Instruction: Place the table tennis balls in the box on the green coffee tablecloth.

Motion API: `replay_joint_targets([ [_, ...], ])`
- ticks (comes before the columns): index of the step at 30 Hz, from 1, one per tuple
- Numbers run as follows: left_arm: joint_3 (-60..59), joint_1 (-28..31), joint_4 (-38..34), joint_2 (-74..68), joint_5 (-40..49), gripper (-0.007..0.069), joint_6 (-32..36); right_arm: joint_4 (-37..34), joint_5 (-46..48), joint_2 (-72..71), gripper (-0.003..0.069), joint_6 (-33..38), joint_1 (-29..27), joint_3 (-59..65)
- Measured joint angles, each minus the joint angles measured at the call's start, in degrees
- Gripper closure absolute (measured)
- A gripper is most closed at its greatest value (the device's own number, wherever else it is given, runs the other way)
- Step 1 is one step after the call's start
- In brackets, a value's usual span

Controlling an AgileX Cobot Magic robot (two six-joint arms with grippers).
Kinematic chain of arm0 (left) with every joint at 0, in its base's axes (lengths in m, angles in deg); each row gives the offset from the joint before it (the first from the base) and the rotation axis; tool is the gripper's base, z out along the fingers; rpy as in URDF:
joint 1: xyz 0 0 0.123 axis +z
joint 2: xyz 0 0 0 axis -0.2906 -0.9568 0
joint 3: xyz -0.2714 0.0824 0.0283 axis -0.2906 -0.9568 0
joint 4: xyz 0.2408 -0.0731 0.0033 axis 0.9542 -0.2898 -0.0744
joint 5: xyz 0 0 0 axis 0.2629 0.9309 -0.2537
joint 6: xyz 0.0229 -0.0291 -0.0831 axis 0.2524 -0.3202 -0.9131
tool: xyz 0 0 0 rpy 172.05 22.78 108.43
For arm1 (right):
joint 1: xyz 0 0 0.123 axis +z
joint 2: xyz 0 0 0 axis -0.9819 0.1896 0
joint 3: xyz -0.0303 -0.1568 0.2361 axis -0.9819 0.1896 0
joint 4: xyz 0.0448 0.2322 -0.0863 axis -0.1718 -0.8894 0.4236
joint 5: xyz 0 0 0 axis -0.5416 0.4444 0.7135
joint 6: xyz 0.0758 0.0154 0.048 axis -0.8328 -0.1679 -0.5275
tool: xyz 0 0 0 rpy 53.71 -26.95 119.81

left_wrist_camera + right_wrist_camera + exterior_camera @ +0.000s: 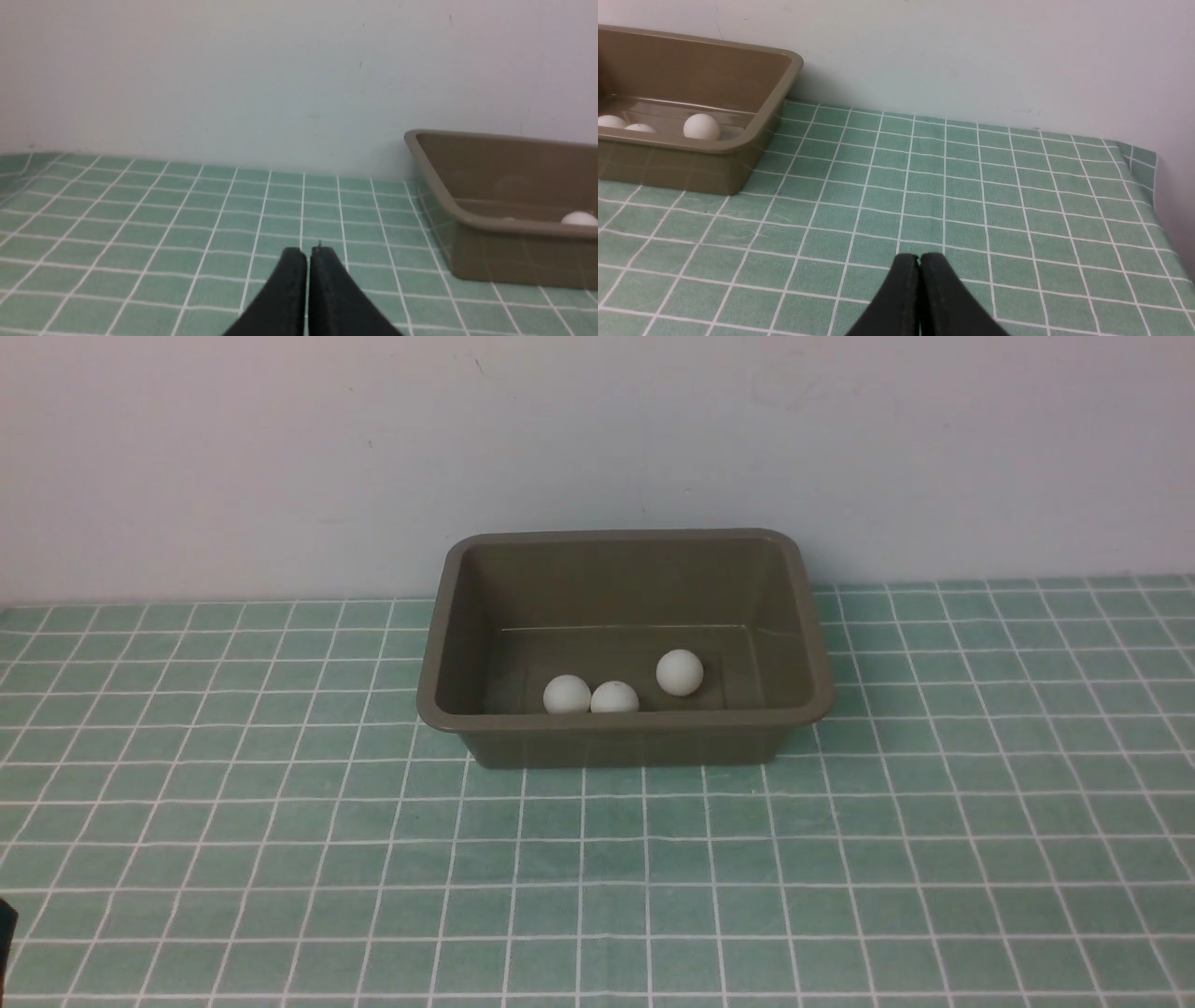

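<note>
The olive-brown box [624,722] stands on the teal-green checked tablecloth [597,859] near the back wall. Three white table tennis balls lie inside it: one at the front left [567,694], one touching it [614,698], one further right [679,672]. The box also shows in the left wrist view [472,219] with one ball [578,218], and in the right wrist view [752,140] with the balls [701,126]. My left gripper [308,254] is shut and empty, low over the cloth, left of the box. My right gripper [919,259] is shut and empty, right of the box.
A pale wall runs right behind the box [597,448]. The cloth's right edge drops off at the table side [1153,186]. A dark bit of the left arm shows at the front view's lower left corner [6,933].
</note>
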Motion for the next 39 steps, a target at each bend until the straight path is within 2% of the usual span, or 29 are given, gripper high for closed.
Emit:
replay_joint_targets([
  [6, 0.00, 0.00, 9.47, 0.00, 5.90, 0.0629, -9.81, 0.00, 0.00, 0.00, 0.0676, 0.00, 0.00, 0.00],
  [11, 0.00, 0.00, 12.38, 0.00, 11.46, 0.0629, -12.29, 0.00, 0.00, 0.00, 0.0676, 0.00, 0.00, 0.00],
  [16, 0.00, 0.00, 12.85, 0.00, 14.38, 0.0629, -12.68, 0.00, 0.00, 0.00, 0.0676, 0.00, 0.00, 0.00],
  [39, 0.00, 0.00, 13.02, 0.00, 14.60, 0.0629, -12.78, 0.87, 0.00, 0.00, 0.0676, 0.00, 0.00, 0.00],
])
